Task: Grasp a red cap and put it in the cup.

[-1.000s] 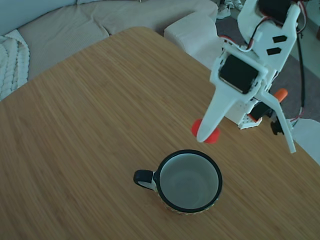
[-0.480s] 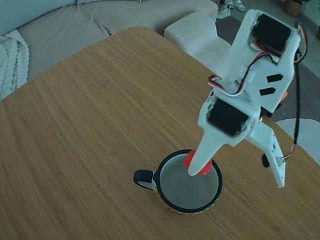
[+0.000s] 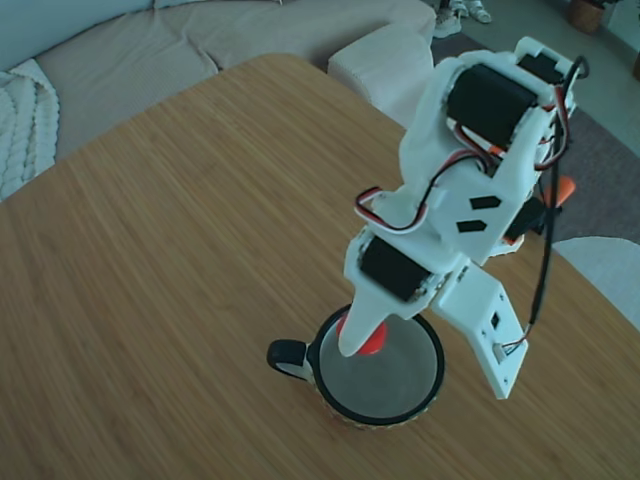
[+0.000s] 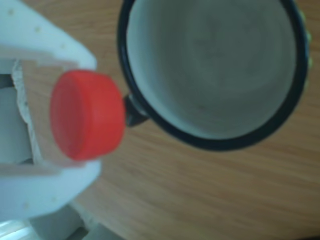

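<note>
A: Where was the cap (image 4: 86, 115)?
B: Clamped between the gripper's (image 4: 75, 117) 2 fingers, hanging over the cup (image 3: 432, 372) near its handle side.
A: So what was left?
B: Grasp and carry looked done; only the release remained. The cup was empty.

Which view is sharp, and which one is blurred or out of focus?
Fixed view: sharp, with a cool bluish cast; wood grain is clear around the cup. Other view: soft all over; the red cap and white end effector are close and blurred.
</note>
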